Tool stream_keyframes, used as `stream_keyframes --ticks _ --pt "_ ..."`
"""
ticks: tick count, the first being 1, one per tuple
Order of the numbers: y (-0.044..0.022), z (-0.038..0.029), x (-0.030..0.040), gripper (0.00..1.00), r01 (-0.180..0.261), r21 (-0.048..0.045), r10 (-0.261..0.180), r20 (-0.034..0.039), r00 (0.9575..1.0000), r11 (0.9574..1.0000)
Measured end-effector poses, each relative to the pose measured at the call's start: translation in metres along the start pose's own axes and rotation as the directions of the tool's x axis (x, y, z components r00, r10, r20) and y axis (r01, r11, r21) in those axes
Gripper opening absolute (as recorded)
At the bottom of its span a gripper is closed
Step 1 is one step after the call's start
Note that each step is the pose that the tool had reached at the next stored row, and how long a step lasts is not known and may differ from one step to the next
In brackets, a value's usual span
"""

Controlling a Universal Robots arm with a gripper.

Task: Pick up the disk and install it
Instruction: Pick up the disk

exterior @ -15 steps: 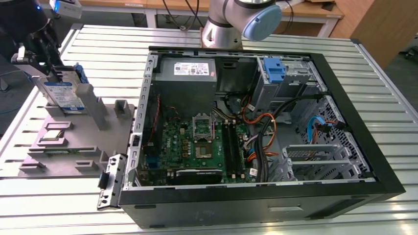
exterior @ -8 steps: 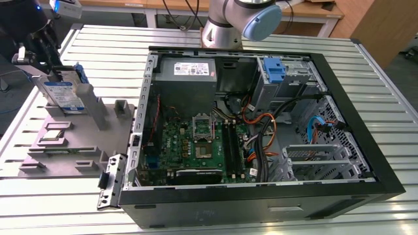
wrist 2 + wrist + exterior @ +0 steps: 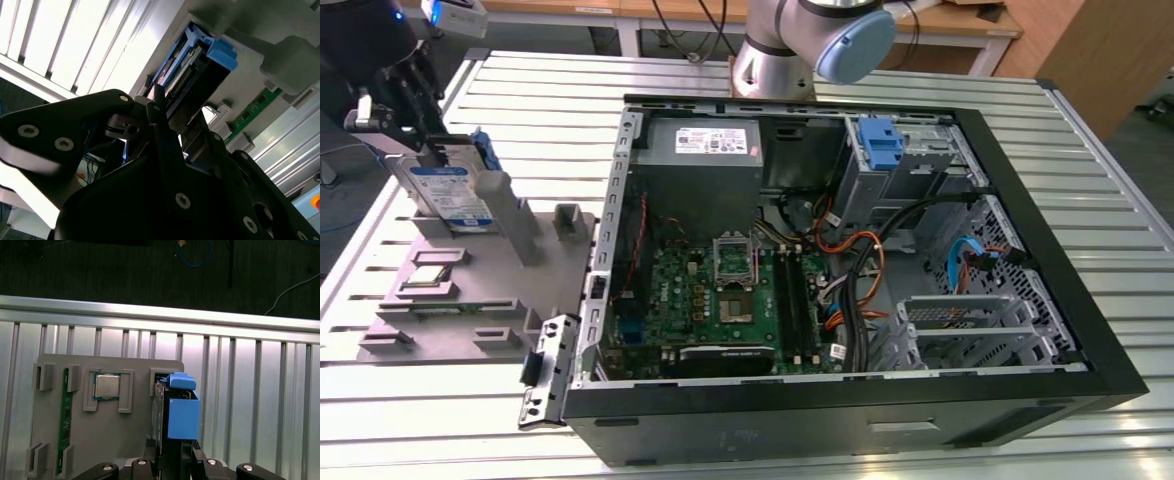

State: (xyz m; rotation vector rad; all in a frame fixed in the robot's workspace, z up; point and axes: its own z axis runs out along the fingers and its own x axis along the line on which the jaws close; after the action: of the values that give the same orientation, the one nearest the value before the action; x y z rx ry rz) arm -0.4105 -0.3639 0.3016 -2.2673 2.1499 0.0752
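The disk (image 3: pixel 454 195) stands outside the open computer case (image 3: pixel 854 430), on edge in a slot of the grey parts tray (image 3: pixel 467 290) at the upper left of the exterior view. Your gripper (image 3: pixel 434 160) has its jaws pressed against the disk's two flat sides. A processor chip (image 3: pixel 106 386) lies in the tray pocket just beside it.

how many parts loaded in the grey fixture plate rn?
3: flat silver hard drive with blue plastic frame, standing in its slot; square silver processor chip beside it; long green memory stick past that. Part of the grey fixture plate is hidden.
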Motion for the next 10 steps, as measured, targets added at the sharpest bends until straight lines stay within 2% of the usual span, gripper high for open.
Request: stream_keyframes --ticks 10 --pt "0.0 0.0 0.0 0.37 -0.02 0.0009 0.02 0.0004 0.9998 0.9998"
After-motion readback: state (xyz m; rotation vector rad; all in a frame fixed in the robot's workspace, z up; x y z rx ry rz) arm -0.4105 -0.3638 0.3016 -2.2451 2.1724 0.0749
